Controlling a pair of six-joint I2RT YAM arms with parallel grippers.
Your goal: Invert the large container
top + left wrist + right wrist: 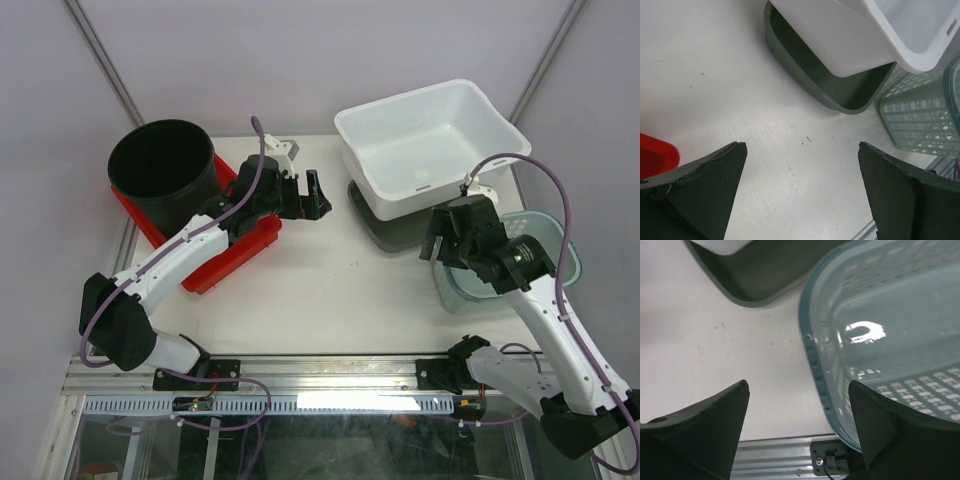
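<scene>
The large white container [430,140] stands open side up at the far right of the table [330,290]. It is a plain rectangular tub with a rolled rim, resting on a dark green tray [385,228] and seemingly tipped, its near end raised. A small mark on its near side is too small to read.

The left gripper [303,200] hangs wide open and empty over bare table, left of the tub. The right gripper [440,250], also spread wide and holding nothing, sits over the left rim of a teal basket [890,340].
</scene>
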